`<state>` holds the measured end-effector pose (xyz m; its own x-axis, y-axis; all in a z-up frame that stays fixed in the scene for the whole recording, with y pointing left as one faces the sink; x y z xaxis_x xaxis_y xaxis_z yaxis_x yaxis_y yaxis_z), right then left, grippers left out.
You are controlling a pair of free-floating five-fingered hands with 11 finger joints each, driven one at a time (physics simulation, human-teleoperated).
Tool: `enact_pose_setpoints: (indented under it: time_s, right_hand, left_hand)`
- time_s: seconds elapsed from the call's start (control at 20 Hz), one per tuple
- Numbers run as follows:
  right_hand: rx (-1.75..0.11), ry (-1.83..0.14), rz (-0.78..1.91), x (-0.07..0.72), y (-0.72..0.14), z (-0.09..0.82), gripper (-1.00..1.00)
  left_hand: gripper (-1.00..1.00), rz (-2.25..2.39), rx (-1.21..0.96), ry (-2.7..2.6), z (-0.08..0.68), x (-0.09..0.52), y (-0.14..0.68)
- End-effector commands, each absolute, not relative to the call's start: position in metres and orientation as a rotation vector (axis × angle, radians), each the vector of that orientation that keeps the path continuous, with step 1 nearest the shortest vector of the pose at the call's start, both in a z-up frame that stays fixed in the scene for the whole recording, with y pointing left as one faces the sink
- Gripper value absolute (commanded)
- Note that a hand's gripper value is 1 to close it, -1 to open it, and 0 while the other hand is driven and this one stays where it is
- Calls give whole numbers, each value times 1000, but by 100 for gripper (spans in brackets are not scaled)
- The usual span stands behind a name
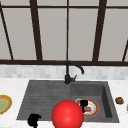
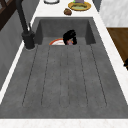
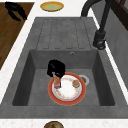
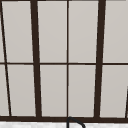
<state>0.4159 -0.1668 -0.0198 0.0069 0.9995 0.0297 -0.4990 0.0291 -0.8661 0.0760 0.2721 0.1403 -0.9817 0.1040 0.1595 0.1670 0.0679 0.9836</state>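
Red ball [image 1: 67,114] beside right hand [image 1: 83,103]

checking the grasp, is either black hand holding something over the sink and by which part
The right hand pinches a small pink, stick-like item by its upper end, above the orange-rimmed plate. The left hand holds nothing.

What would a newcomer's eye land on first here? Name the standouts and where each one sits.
First the big red ball, low in the middle of the front view, before the sink. Next the orange-rimmed plate in the basin at the sink's right, where the right hand hovers with a small pinkish item hanging from its curled fingers. The left hand hangs idle at the sink's front left edge.
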Motion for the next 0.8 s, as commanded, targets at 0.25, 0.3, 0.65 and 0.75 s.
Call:
enact_pose_setpoints:
  time_s: [0.25, 0.3, 0.65, 0.75]
  right_hand:
    - [-879, -869, 1423, 436, -166, -84, 100]
    - [-891, -859, 1411, 438, -160, -90, 100]
    - [-825, -729, 1484, 464, -164, -76, -100]
    - [-797, -724, 1449, 461, -161, -63, -100]
  left_hand:
    - [0, -2094, -287, -2261, 140, 76, 272]
    - [0, -2094, -287, -2261, 140, 76, 272]
    - [0, -2094, -287, -2261, 140, 76, 272]
    - [0, -2094, -287, -2261, 140, 76, 272]
